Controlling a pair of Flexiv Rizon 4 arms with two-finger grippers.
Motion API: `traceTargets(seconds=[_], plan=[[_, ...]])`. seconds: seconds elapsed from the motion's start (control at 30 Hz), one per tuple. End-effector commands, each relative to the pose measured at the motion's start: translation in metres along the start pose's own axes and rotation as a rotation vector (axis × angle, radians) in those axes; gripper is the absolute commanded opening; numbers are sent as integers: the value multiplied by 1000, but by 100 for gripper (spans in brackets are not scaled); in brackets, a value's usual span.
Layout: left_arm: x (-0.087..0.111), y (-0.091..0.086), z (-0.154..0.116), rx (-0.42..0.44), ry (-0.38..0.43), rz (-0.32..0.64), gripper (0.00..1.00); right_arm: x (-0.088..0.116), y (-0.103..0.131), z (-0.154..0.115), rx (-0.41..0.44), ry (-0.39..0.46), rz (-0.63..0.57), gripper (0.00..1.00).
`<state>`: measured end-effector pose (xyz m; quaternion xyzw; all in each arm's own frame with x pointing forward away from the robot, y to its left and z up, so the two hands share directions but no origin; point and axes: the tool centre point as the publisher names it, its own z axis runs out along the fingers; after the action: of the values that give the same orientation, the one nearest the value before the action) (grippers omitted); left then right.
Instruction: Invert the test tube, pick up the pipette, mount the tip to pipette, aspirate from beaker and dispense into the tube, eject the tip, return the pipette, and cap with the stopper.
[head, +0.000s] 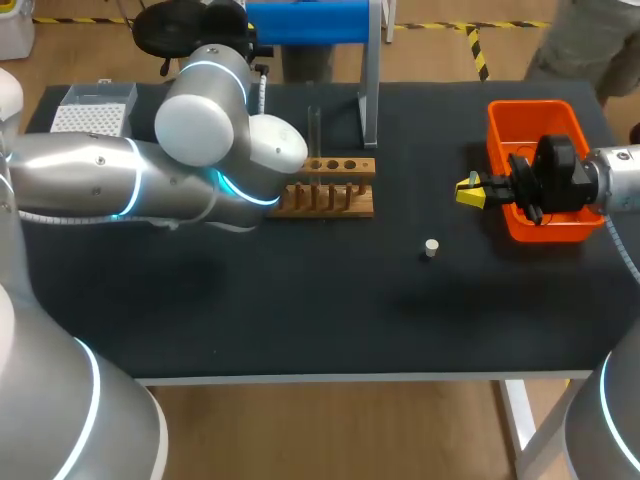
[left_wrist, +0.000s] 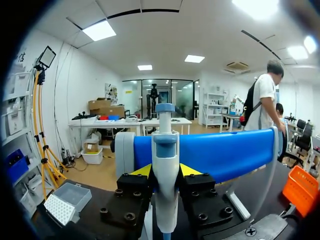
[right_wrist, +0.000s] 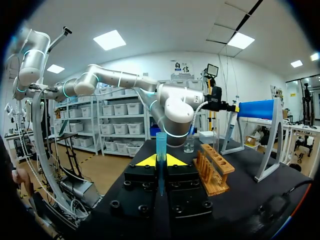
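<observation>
Black table (head: 300, 320): wooden rack (head: 335, 200) mid-back, stopper (head: 431, 247) loose nearer front, orange bin (head: 535, 107) by right edge. Left gripper (left_wrist: 165, 170) clamps pipette (left_wrist: 165, 150); right gripper (right_wrist: 160, 161) pinches tip (right_wrist: 161, 142).

My head camera looks down on the tabletop (head: 300, 310) from behind. The left wrist camera faces the far edge, close to the stand (left_wrist: 225, 155). The right wrist camera looks across from the right edge and shares that stand.
</observation>
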<state>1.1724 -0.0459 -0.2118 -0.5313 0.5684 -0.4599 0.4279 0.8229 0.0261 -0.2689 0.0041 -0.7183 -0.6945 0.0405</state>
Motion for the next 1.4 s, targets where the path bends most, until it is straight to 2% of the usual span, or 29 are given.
traceTargets(seconds=[0.03, 0.3, 0.67, 0.87, 1.0, 1.4], plan=[[2, 1, 5, 9, -4, 0, 0, 1, 1, -1, 3, -1, 0, 0], [0, -14, 1, 31, -9, 9, 0, 1, 1, -1, 3, -1, 0, 0], [-2, -47, -9, 76, -18, 43, 0, 1, 1, -1, 3, -1, 0, 0], [1, -58, -22, 88, 10, 46, 0, 1, 1, -1, 3, -1, 0, 0], [4, -65, -32, 90, 46, 58, 0, 1, 1, -1, 3, -1, 0, 0], [17, -84, -77, 91, 258, 75, 0, 1, 1, -1, 3, -1, 0, 0]])
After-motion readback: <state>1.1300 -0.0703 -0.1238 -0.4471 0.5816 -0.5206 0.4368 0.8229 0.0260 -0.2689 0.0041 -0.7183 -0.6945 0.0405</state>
